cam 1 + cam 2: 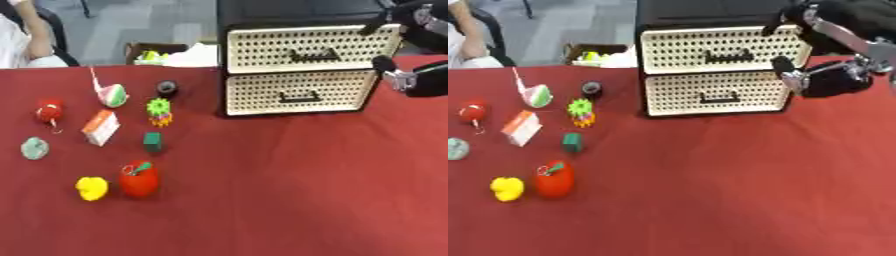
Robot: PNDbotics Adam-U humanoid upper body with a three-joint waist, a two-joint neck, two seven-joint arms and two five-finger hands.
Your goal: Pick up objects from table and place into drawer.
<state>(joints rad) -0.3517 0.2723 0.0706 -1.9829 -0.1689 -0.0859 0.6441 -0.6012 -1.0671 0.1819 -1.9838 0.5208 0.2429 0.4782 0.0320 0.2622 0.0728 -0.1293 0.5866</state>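
A black cabinet with two cream perforated drawers stands at the back of the red table; the top drawer and the bottom drawer are both shut. My right hand hovers open by the cabinet's right side, its fingers spread and touching nothing. On the left lie a red apple-shaped toy, a yellow toy, a green block, a white and orange box, a green gear-like toy, a black round piece, a watermelon-slice toy, a red ball and a pale green disc.
Bare red tablecloth spreads in front of the cabinet and to the right. A person sits beyond the table's far left corner. A small box of bright items stands behind the table.
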